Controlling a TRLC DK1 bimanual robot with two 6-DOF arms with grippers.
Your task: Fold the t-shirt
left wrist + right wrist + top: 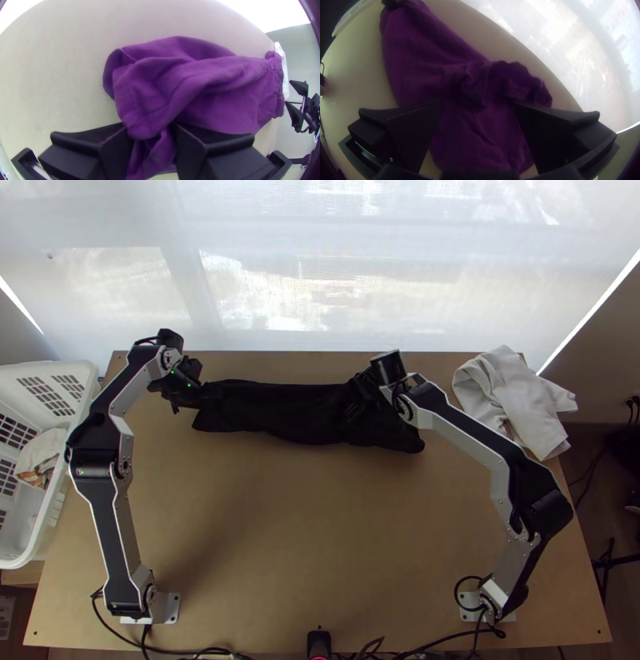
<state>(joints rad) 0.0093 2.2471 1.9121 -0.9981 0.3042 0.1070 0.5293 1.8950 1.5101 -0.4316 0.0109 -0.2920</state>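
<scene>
Dark cables (436,642) trail along the near edge of the light wooden table (280,540), beside a small black device (318,642). At the far left, a white slotted plastic basket (40,368) has a pale, partly patterned cloth (42,456) inside.

Next to the basket, over the table's far left part, the left gripper (196,396) has its fingers closed on a gathered bit of the t-shirt's left end. That dark t-shirt (280,412) lies across the far part of the table in a long, uneven strip, with folds overlapping near the left gripper.

Farther right, the right gripper (358,402) is over the shirt, its fingers wide apart. Just ahead of them in the right wrist view, a ridge of fabric bunches up; cloth also shows in the gap. Whether those fingers touch it, I cannot tell. The shirt's rounded right end reaches past this gripper. At the far right corner, a crumpled white cloth (512,396) lies well apart from the left gripper.
</scene>
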